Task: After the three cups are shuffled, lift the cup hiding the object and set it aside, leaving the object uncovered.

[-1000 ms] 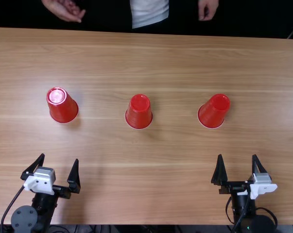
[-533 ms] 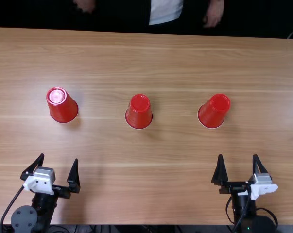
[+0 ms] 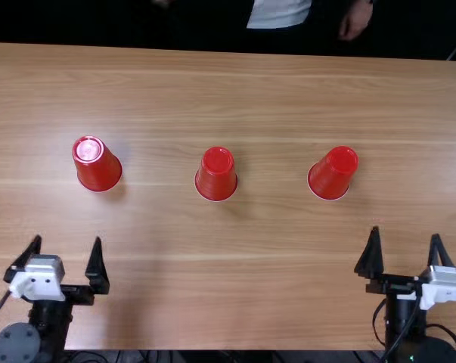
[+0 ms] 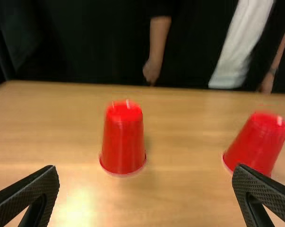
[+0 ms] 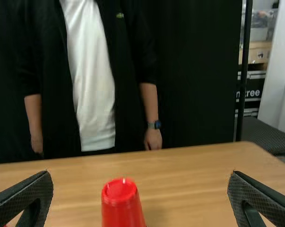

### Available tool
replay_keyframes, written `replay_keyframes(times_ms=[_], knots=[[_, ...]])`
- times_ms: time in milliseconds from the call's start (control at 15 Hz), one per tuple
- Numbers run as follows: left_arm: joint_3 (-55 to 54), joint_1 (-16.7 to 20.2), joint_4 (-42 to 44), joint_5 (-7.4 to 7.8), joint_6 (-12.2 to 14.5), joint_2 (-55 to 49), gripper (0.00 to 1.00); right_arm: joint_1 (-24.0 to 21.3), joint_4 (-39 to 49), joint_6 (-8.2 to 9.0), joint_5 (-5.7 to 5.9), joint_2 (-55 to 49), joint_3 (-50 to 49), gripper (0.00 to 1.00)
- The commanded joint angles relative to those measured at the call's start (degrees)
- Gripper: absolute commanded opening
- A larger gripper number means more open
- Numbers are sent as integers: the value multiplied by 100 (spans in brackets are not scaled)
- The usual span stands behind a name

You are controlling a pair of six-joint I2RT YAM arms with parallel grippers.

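Both arms were moving upward, well above the table, at its near edge, one at each corner. The left gripper (image 3: 66,246) sat in front of the left cup (image 3: 97,168) and a bit outboard of it, fingers (image 4: 31,196) spread wide with nothing between them. Same on the other side: the right gripper (image 3: 405,243) had its fingers (image 5: 24,196) wide apart too, holding nothing, and sat nearer the table's right end than the right cup (image 3: 333,174). Both grippers pointed forward across the table, well apart from any cup.

The surface was light brown wood with the grain running side to side. Behind the far edge hung a dark curtain (image 5: 199,71), and off to one side of it I could make out a pale wall and some boxes.

The cups were three red ones in a row across the middle of the table, well apart from each other, with the middle cup (image 3: 216,175) roughly centred. All three stood upside down, rim flat on the wood and closed base up, so the long axis ran straight up and down. I couldn't tell which one hid the object.
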Motion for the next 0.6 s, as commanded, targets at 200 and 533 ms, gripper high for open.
replay_keyframes(times_ms=[200,533], knots=[[3018,323,-1463,-37,-29,1989,100,-52,-981,-176,79,1078,1943,100],[5540,323,-3857,-26,35,3729,100,-34,-3533,-493,37,2686,4053,100]])
